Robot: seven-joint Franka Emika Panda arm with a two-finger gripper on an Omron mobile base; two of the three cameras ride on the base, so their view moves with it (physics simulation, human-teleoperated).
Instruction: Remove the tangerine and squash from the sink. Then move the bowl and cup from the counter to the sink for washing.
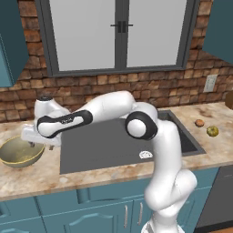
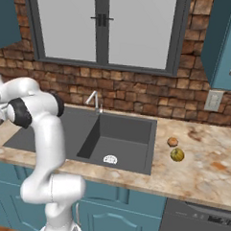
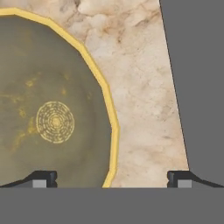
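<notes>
The bowl (image 1: 19, 152) sits on the surface (image 1: 104, 179) left of the sink (image 1: 104, 145), and the fingers (image 3: 178, 179) hang spread wide above it, straddling its yellow rim. Over on the right of the sink, the tangerine (image 1: 199, 123) and squash (image 1: 212, 131) lie close together on the surface.

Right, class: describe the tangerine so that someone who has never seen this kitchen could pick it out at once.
Find the dark grey sink under the window, then look at the marble counter just right of its basin. Two small fruits sit there close together; the tangerine is the smaller, orange one nearer the wall, not the yellow-green squash.
</notes>
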